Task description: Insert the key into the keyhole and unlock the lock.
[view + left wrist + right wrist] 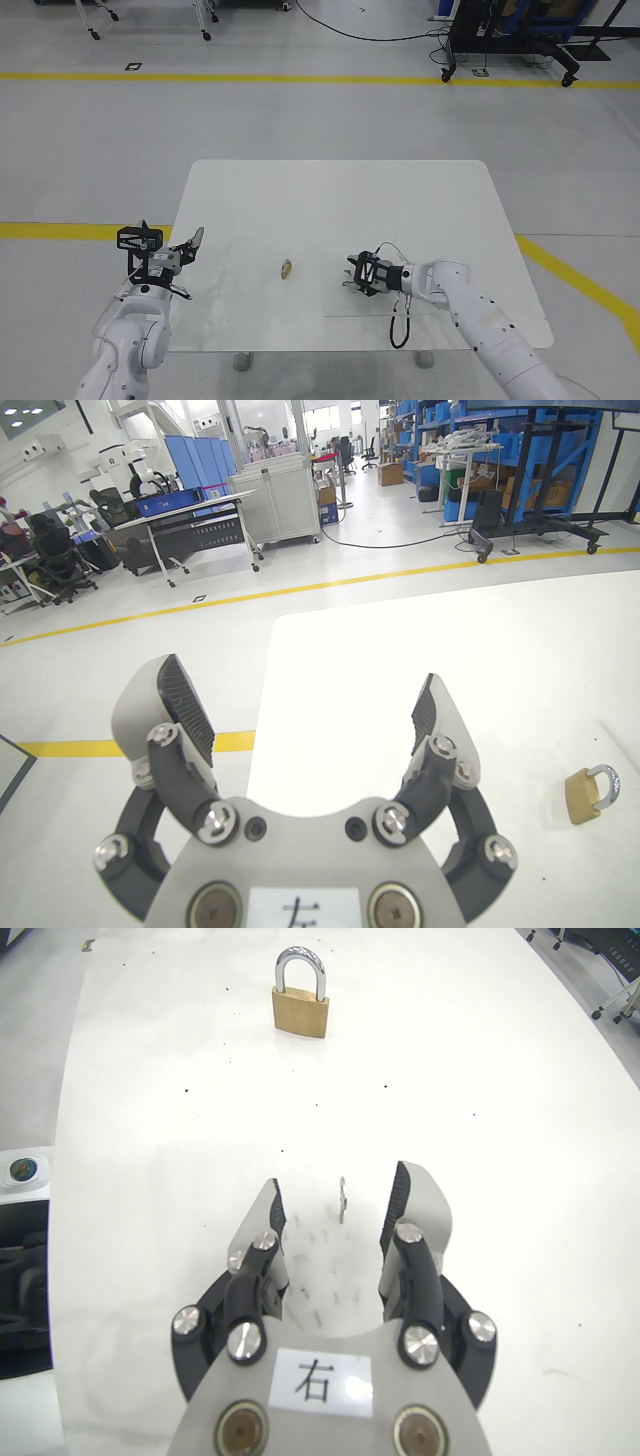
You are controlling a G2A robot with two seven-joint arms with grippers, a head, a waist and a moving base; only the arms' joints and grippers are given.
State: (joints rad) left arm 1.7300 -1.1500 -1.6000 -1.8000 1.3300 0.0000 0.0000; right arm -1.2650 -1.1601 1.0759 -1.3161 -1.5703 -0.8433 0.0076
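Observation:
A brass padlock (286, 268) with a silver shackle lies on the white table (330, 200) near its front middle; it also shows as the padlock (300, 1013) and the padlock (582, 796). A small silver key (343, 1200) stands upright on the table between the fingers of my right gripper (336, 1200), which is open and low over it, right of the padlock. My right gripper (355, 272) points toward the padlock. My left gripper (305, 700) is open and holds nothing, at the table's left edge; in the top view the left gripper (190, 245) hovers there.
A black cable (400, 330) hangs from the right arm over the table's front edge. Yellow floor lines (300, 78) run behind and beside the table. Desks, chairs and racks stand far off across the room.

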